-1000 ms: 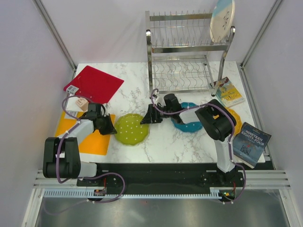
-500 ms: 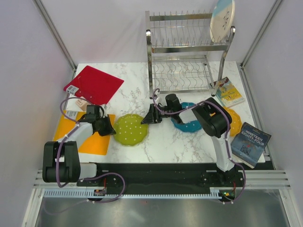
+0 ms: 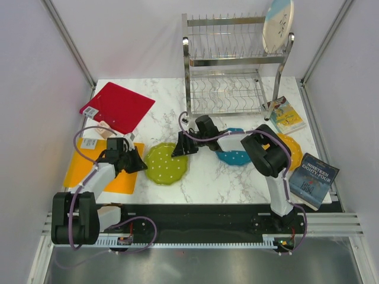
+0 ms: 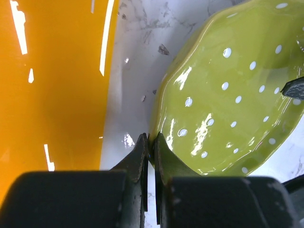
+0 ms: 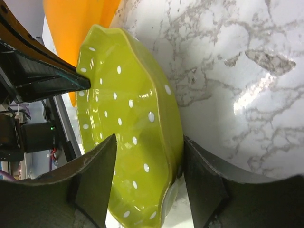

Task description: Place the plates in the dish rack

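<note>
Scalloped lime-green round plate [image 3: 166, 164] with white dots was laid on marble table [image 3: 207, 177] before tall steel wire dish rack [image 3: 228, 59], one rim pinched by left gripper [image 3: 142, 167], rack-side rim straddled by spread-apart right gripper [image 3: 176, 152].

Moved the right gripper [image 3: 177, 150] leftward to the lime-green plate [image 3: 167, 165]; kept the left gripper [image 3: 141, 165] at its rim.

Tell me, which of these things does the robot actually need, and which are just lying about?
Needed: green plate, blue plate, orange plate, cream plate already standing on the dish rack.
Lying about: red board, orange mat, colourful book, dark book.
</note>
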You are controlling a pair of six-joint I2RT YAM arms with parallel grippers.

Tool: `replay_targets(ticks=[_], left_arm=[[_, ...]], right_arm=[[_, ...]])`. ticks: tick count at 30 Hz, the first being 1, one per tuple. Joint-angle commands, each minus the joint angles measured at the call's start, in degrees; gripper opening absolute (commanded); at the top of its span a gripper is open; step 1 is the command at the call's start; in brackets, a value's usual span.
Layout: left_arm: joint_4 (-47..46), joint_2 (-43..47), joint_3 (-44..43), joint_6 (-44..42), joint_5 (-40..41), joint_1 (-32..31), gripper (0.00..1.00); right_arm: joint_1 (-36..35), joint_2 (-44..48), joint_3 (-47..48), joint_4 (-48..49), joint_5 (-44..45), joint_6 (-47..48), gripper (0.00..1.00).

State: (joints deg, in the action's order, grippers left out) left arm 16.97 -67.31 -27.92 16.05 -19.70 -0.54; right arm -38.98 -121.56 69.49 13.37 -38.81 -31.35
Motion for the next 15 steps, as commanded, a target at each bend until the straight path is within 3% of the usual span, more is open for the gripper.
replay_targets(ticks=[1, 9, 10, 11, 12, 13, 15], left_arm=[[-7.3, 1.1, 0.5, 3.5, -14.3, -1.7, 0.02], [-8.1, 0.4, 0.4, 3.5, -10.6, -1.7, 0.02], [-8.1, 0.4, 0.3, 3.8, -9.8, -1.7, 0.06], [-7.9, 0.4, 0.2, 4.0, -9.0, -1.7, 0.13], [-7.0, 0.4, -0.1, 3.8, -7.3, -1.7, 0.23], [-6.3, 0.9, -1.2, 3.7, -6.4, -1.7, 0.38], [-4.2, 1.7, -2.7, 2.4, -4.6, -1.7, 0.5]], right_arm=[[-3.6, -4.0, -7.6, -8.8, 1.9, 2.1, 0.61], [-3.6, -3.7, -7.2, -7.1, -1.4, 3.9, 0.26], [-3.5, -3.1, -7.3, -7.2, -1.3, 4.3, 0.2], [-3.4, -2.5, -7.7, -7.4, -1.3, 4.8, 0.06], [-3.2, -1.6, -8.0, -7.6, -1.4, 5.3, 0.0], [-3.0, 0.7, -8.3, -7.8, -1.1, 6.1, 0.0], [-2.1, 3.8, -9.4, -9.9, -1.3, 7.6, 0.0]])
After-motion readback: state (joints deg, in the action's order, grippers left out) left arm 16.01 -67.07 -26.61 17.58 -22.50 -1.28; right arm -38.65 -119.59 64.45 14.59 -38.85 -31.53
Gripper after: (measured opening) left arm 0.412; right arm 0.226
